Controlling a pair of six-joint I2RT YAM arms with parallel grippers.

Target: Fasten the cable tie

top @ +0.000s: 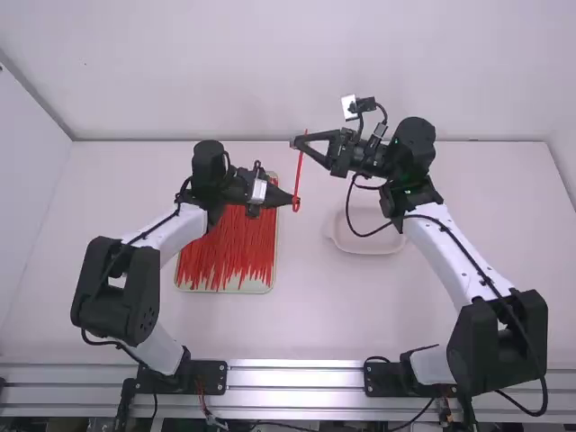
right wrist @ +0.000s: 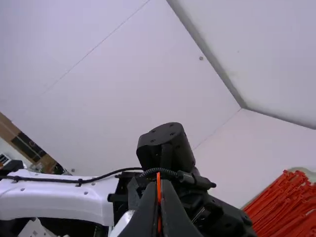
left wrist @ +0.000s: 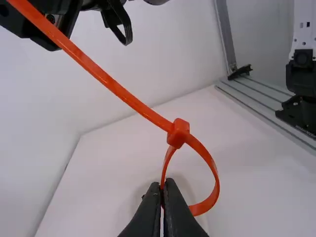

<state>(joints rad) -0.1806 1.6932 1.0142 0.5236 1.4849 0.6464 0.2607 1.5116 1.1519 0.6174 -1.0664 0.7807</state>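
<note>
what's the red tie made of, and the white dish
Cable tie: likely flexible plastic, nylon perhaps; smooth, slightly glossy, bending into a loop without creasing. White dish: possibly plastic or ceramic; smooth, plain, rounded rim; too far to tell.

So the red cable tie (top: 300, 171) was hanging pretty much upright between the two grippers. The right gripper (top: 298, 142) pinched its top end and the left gripper (top: 292, 202) had the bottom. A tray (top: 244, 290) of spare red ties sat under the left arm, with a white dish (top: 340, 236) nearby.
</note>
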